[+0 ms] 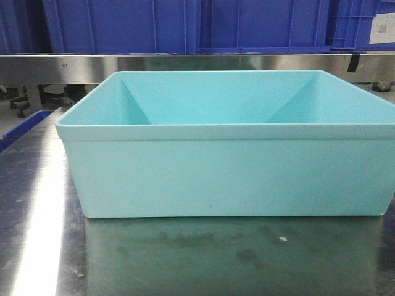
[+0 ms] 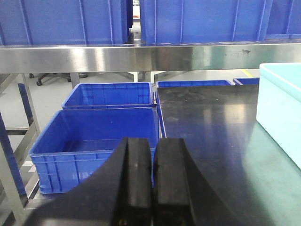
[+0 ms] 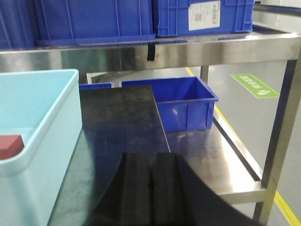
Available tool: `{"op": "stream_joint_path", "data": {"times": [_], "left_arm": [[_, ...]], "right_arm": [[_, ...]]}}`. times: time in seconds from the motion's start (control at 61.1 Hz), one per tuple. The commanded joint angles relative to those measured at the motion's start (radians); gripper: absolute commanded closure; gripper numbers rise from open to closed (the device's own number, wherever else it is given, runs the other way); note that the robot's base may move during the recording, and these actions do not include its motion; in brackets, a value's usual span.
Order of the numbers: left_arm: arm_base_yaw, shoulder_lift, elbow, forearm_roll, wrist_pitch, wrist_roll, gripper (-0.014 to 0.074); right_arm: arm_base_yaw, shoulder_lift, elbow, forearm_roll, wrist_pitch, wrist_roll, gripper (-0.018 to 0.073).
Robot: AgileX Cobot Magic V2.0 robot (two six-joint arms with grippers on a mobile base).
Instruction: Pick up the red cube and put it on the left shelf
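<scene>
The red cube (image 3: 10, 146) lies inside the turquoise tub (image 1: 222, 172) on the counter (image 1: 185, 259), walled in on the sides. Behind the tub, the left shelf (image 2: 141, 57) carries blue crates (image 2: 61, 21). The left end effector (image 2: 152, 188) and right end effector (image 3: 150, 190) flank the tub, fingers pressed together, empty.

The desk (image 1: 31, 203) has a brushed steel top. A dark mat (image 3: 120, 113) covers its middle part and leaves bare steel at the sides. A pale turquoise tub (image 1: 222, 131) stands flat on the mat with its walls upright. Behind the desk and above its top runs the steel rail of the shelf (image 1: 185, 65), which carries a row of big blue crates (image 1: 123, 24) set side by side. On the bare steel right of the mat, toward the back, one open blue crate (image 3: 186, 106) appears to rest.
</scene>
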Motion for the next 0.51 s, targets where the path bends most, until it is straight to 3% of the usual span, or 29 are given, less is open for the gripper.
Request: {"op": "stream_joint_path", "data": {"times": [0.0, 0.065, 0.229, 0.344, 0.491], "left_arm": [[0.000, -0.016, 0.023, -0.005, -0.086, -0.001, 0.0495], [0.000, -0.016, 0.023, -0.005, -0.086, -0.001, 0.0495], [0.000, -0.016, 0.023, -0.005, -0.086, -0.001, 0.0495], [0.000, -0.016, 0.023, -0.005, -0.086, -0.001, 0.0495], [0.000, -0.016, 0.023, -0.005, -0.086, -0.001, 0.0495]], "right_arm": [[0.000, -0.022, -0.018, -0.007, -0.150, -0.006, 0.0512], [0.000, -0.022, -0.033, -0.007, -0.168, -0.006, 0.0512], [0.000, 0.000, -0.144, -0.026, -0.065, -0.006, 0.0512], [0.000, 0.071, -0.268, -0.089, 0.001, -0.006, 0.0512], [0.000, 0.204, -0.445, -0.095, 0.058, -0.006, 0.0512]]}}
